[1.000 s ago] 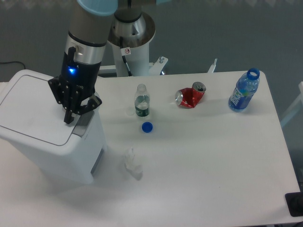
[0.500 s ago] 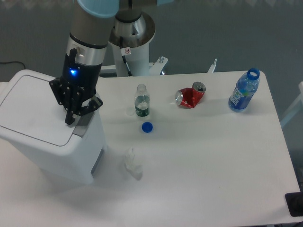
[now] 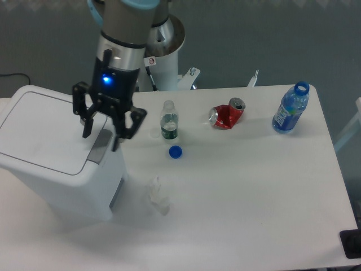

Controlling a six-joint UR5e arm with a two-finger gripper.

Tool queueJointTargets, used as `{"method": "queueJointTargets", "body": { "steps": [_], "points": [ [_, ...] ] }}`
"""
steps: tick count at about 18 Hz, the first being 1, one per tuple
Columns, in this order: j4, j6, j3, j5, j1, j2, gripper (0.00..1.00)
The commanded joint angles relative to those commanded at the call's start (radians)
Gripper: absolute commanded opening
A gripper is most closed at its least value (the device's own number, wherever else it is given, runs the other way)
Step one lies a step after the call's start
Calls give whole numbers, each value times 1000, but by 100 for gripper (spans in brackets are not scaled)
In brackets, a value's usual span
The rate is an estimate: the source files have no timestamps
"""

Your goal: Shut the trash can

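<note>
I was working in what looked like a robotics lab: the arm stood on a white pedestal (image 3: pixel 161 56) bolted behind a plain white counter (image 3: pixel 254 192), grey carpet (image 3: pixel 254 39) lay beyond it, and a black cable (image 3: pixel 11 75) trailed across that floor

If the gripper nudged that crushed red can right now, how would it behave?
The crushed red can lies on its side on the table, so it probably slides or wobbles rather than rolls cleanly. Its dents suggest it is empty and light, likely to skid away easily.
</note>
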Motion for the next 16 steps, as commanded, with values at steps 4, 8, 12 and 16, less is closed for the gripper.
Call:
{"method": "queueJointTargets", "body": {
  "steps": [4,8,12,16],
  "points": [
    [2,66,-2,5,101,-35,100],
    [11,184,0,14,181,-126,100],
    [31,374,2,181,235,-190,100],
    [44,585,5,267,287,-276,100]
  ]
}}
